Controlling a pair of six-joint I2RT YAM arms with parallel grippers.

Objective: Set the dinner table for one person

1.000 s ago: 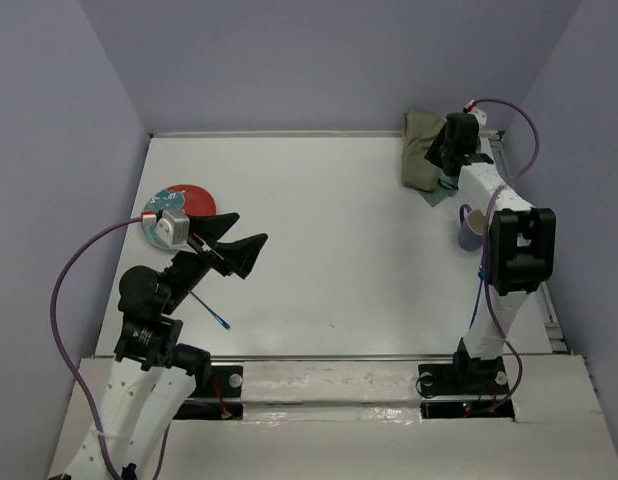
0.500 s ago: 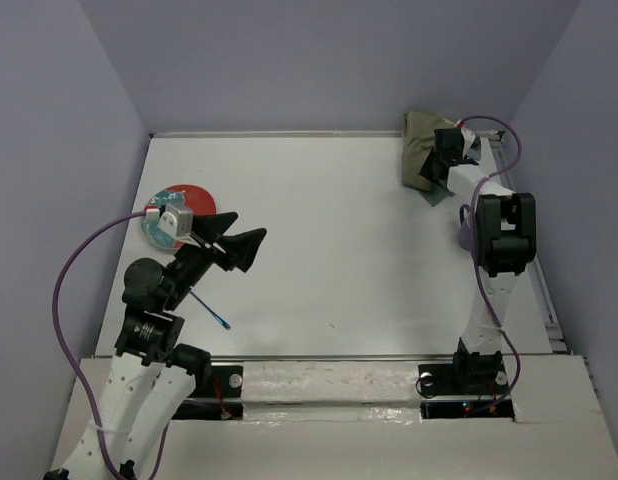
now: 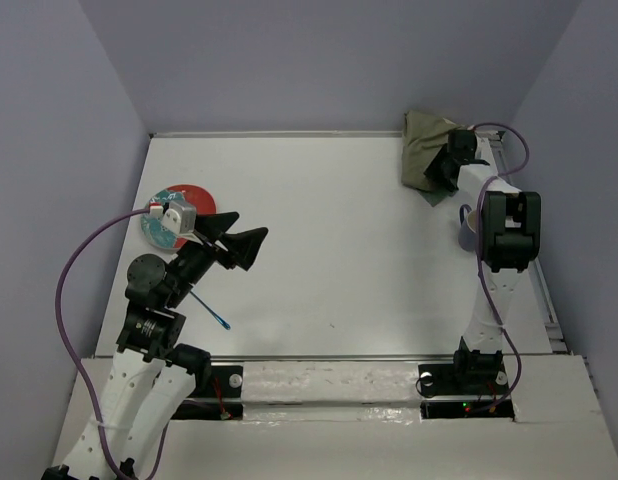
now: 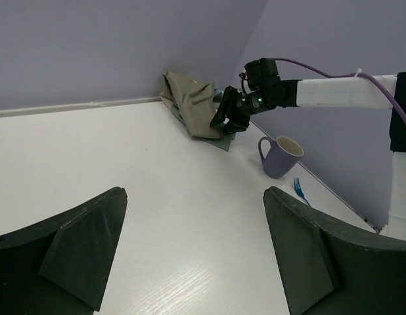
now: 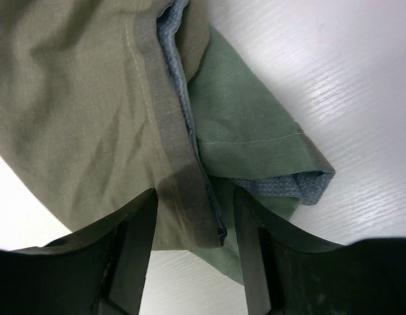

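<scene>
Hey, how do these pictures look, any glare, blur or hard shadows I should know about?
Top external: soft, even light, faint shadows on the table, no strong glare. Left wrist: the left gripper shows dark, slightly soft jaws, while the mug is sharp. Right wrist: the cloth is crisp, stitching visible; the right gripper has blurred, shadowed jaws.

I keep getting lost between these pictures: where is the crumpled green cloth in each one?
Top external: the green cloth sits in the dinner table's far right corner.
Left wrist: upper middle of the picture.
Right wrist: fills most of the picture.
Shared landmark: the right gripper at the cloth's edge.
</scene>
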